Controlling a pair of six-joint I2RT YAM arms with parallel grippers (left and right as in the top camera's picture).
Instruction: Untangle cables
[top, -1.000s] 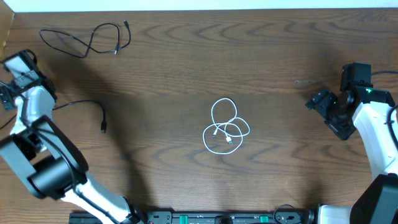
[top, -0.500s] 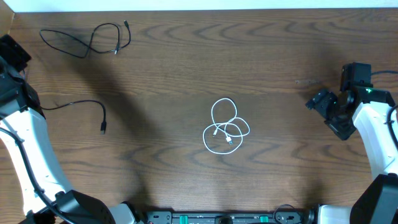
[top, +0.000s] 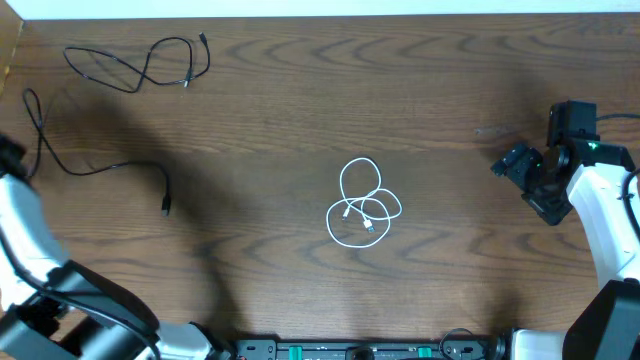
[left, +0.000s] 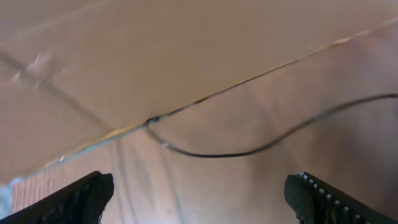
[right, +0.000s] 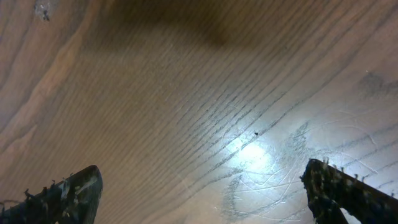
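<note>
Cables lie apart on the table (top: 260, 120). The white cable (top: 362, 205) sits mid-table, looped over itself, its coil longer up-and-down than across. One black cable (top: 166, 204) lies well to its left, and the other black cable (top: 148, 68) is far up-left of it. Off to the white cable's right, the right gripper (right: 205, 193) hangs spread and empty over bare wood. It looks the nearer arm, needing a leftward reach. The left gripper (left: 199, 199), also spread wide, faces the black cable on the left.

Dark brown, wavy-grained wooden table (top: 280, 110); white cable (top: 362, 206); black upper-left cable (top: 148, 72); black left-edge cable (top: 167, 200).
</note>
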